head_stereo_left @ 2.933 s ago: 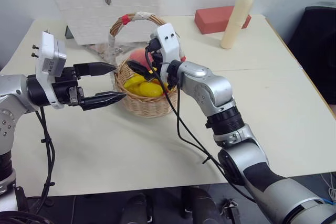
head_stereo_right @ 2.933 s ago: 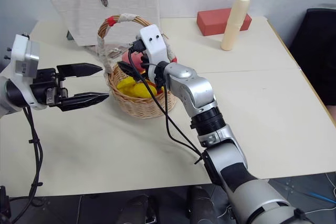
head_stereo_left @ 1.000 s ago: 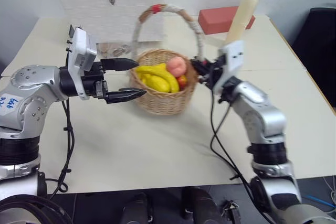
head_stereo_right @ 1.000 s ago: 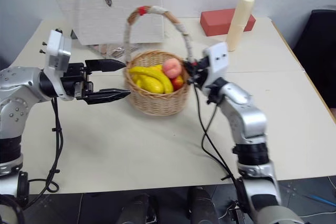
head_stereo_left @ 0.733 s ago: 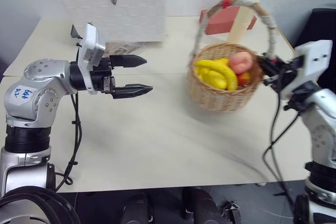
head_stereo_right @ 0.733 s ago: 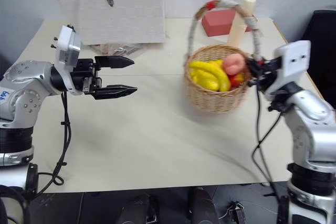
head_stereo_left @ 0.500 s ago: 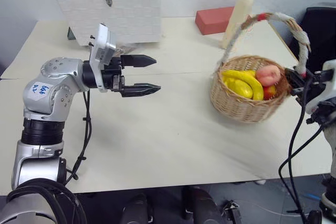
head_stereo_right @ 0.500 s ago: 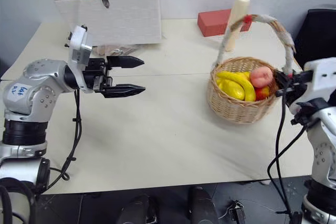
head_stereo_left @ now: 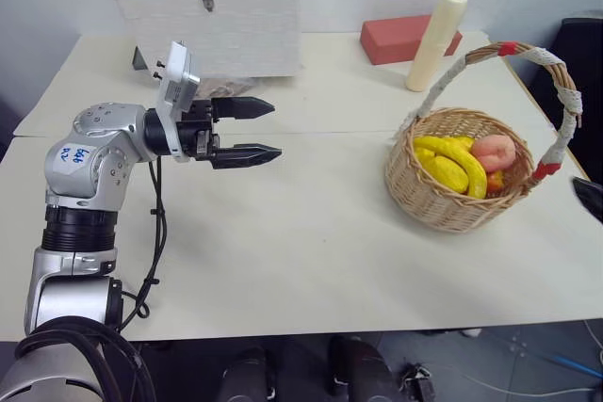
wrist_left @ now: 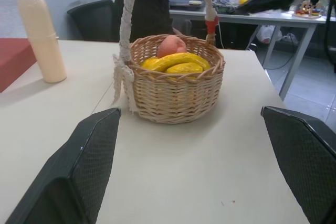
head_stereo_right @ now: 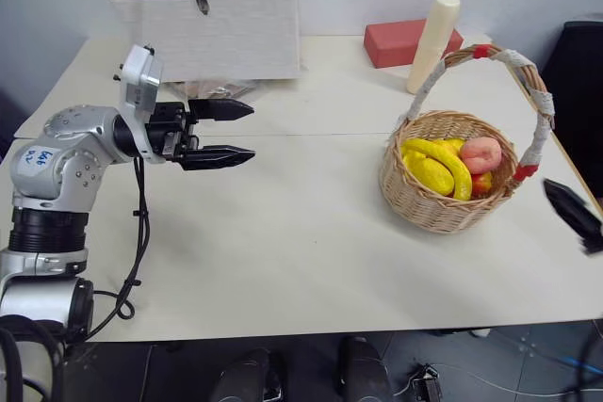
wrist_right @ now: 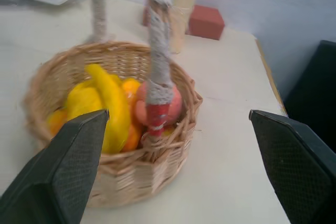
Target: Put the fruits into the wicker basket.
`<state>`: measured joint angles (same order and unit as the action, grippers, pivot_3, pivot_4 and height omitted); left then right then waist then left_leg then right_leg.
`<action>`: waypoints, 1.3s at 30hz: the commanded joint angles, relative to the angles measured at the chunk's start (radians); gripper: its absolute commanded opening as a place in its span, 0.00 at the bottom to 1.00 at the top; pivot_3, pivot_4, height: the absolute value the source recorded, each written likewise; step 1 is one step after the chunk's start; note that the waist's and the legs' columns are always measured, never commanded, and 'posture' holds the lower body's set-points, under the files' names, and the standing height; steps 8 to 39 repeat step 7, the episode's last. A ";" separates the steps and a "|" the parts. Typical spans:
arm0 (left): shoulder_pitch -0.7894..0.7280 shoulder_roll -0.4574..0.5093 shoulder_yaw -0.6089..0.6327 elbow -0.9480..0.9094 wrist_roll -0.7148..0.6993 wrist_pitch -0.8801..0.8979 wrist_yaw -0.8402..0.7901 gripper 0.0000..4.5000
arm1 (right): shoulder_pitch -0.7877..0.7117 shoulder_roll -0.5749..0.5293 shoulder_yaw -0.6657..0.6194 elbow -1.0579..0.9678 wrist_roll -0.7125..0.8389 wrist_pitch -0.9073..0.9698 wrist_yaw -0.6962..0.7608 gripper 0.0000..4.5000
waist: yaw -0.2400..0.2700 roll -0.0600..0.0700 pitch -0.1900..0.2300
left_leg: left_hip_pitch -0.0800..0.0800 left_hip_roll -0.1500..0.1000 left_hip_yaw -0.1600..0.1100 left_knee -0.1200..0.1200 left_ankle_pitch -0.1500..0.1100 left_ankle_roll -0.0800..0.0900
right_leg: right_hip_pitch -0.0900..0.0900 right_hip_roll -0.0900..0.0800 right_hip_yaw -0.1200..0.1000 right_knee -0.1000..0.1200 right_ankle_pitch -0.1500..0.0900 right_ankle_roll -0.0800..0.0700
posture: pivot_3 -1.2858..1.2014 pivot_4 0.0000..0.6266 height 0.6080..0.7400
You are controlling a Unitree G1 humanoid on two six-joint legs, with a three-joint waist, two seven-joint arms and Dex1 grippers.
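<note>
The wicker basket (head_stereo_left: 443, 214) stands on the table's right side, its cloth-wrapped handle (head_stereo_left: 563, 101) arching over it. Inside lie the fruits: a yellow banana (head_stereo_left: 454, 161), a pink peach (head_stereo_left: 494, 151) and a smaller yellow one (head_stereo_left: 438, 173). My right gripper (wrist_right: 178, 115) hangs just right of the basket, open, its jaws wide apart and clear of the handle; one of its fingers (head_stereo_right: 569, 211) shows at the table's right edge. My left gripper (head_stereo_left: 276, 128) hovers open over the table's left-middle, pointing at the basket (wrist_left: 173, 90) from well away.
A white lidded box (head_stereo_left: 212, 7) stands at the back left with crumpled clear plastic (head_stereo_left: 221, 88) in front of it. A red block (head_stereo_left: 400, 37) and a cream cylinder (head_stereo_left: 436, 35) stand at the back right. The basket sits close to the table's right edge.
My right gripper carried the basket from the table's middle to the right side, then opened, let go of the handle and drew back to the right. The left gripper stayed open.
</note>
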<state>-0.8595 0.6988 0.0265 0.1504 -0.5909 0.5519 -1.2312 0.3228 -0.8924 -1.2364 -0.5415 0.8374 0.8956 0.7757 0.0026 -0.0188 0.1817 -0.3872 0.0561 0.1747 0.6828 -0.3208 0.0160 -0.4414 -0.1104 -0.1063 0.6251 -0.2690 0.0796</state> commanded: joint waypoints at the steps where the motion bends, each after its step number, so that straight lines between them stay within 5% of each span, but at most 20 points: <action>1: -0.016 0.042 0.035 0.008 0.001 -0.010 -0.038 1.00 | 0.134 -0.079 -0.260 0.154 0.033 0.036 0.216 0.99 | 0.000 -0.001 0.000 | 0.000 0.000 -0.001 0.000 0.000 0.000 | 0.001 0.000 -0.001 -0.001 0.000 0.000 | 0.52 0.24 1.00; 39: 0.007 0.048 0.055 -0.008 -0.012 0.010 -0.022 1.00 | 0.165 -0.116 -0.251 0.223 0.056 0.034 0.275 0.99 | -0.010 -0.006 0.000 | 0.006 0.005 -0.002 0.000 -0.002 0.004 | 0.010 -0.002 -0.001 -0.005 0.001 0.001 | 0.52 0.24 1.00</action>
